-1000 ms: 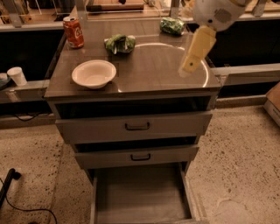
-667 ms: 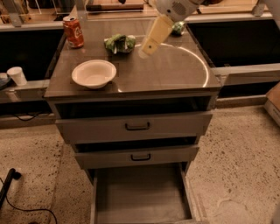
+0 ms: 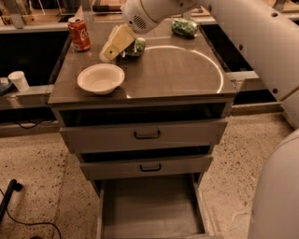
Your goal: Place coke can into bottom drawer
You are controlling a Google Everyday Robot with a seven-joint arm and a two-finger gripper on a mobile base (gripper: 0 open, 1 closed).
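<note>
While bottom drawer (image 3: 152,212) is pulled open, gripper (image 3: 108,52) is held near upright coke can (image 3: 79,33); claw state can't be told.

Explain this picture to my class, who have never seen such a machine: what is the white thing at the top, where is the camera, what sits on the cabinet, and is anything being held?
The white shape at the top is a robot's single arm. Its yellowish end is the gripper, the part that pinches things. It hangs over the back of the grey cabinet top, to the right of the coke can and close by a green snack bag. There is only one picture, looking down at the cabinet's front; where the camera is mounted I cannot say. Also on top are a white bowl and a second green bag. The can stands apart from the gripper, so it is not held. The bottom drawer is pulled open.
</note>
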